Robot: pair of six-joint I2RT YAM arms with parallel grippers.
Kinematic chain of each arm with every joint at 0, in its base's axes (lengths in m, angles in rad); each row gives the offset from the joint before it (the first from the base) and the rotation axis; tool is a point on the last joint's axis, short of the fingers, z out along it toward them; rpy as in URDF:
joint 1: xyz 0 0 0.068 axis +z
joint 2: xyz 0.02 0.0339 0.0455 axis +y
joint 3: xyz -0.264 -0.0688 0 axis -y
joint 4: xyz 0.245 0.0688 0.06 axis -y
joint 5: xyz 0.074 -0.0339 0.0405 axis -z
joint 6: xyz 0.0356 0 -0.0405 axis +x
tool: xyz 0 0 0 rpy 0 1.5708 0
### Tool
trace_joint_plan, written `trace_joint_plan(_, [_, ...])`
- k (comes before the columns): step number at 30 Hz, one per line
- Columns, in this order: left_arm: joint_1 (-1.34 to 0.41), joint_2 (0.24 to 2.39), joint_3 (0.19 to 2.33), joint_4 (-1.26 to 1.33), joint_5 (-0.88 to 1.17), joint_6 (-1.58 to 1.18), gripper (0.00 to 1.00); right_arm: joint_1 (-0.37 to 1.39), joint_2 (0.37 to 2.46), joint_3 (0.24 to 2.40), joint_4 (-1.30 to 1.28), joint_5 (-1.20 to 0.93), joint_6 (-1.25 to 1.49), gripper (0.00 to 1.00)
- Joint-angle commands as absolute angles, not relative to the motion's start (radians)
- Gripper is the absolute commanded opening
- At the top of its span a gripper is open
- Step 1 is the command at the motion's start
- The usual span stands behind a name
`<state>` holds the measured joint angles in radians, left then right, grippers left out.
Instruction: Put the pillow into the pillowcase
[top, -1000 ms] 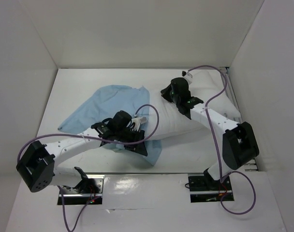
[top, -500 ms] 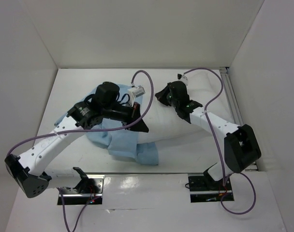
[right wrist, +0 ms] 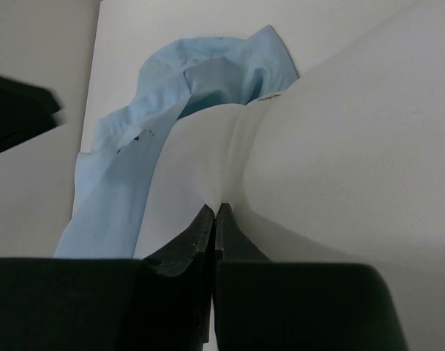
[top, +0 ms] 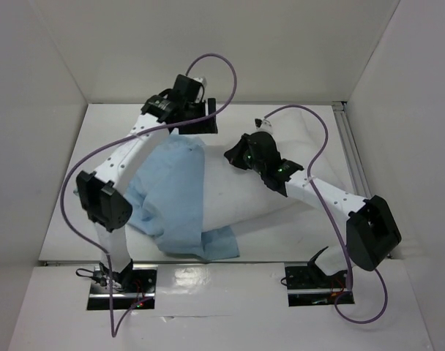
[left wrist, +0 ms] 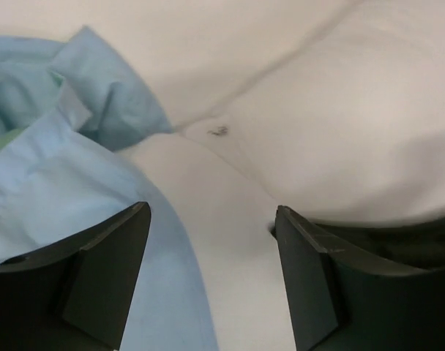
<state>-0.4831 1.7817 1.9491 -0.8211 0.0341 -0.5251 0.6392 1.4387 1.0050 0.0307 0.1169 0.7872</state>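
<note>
The white pillow [top: 244,194] lies across the middle of the table. The light blue pillowcase [top: 171,194] is draped over its left end and trails toward the front edge. Whether the pillow's end is inside the sack I cannot tell. My left gripper [top: 206,126] hovers open at the back of the table above the pillowcase's far edge. In the left wrist view the left gripper [left wrist: 211,274] holds nothing, with pillowcase [left wrist: 54,168] and pillow [left wrist: 339,110] below. My right gripper [top: 233,155] is shut, and the right wrist view shows this gripper [right wrist: 217,212] pinching a fold of pillow [right wrist: 339,146] near the pillowcase [right wrist: 208,73].
White walls [top: 47,110] close in the table on the left, back and right. The left arm's purple cable [top: 222,73] loops high over the back, and the right arm's cable [top: 321,139] arcs above the pillow's right end.
The left gripper opened and let go of the pillowcase near the front middle, then swung empty to the back of the table. The right gripper shifted slightly left, still pinching.
</note>
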Motion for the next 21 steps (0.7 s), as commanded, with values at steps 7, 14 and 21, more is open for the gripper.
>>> trace_joint_plan(7, [-0.52,1.945,2.039,-1.094,-0.331,-0.56,0.74,0.673,1.365,0.983,-0.015,0.156,0.767,0.0])
trace_joint_plan(14, [-0.502,1.841,1.925,-1.046,-0.16,-0.56,0.0,0.673,1.365,0.983,-0.04,0.19,0.758,0.0])
trace_joint_plan(21, [-0.52,1.784,1.968,-0.908,0.13,-0.493,0.0,0.673,1.374,1.025,-0.04,0.199,0.749,0.0])
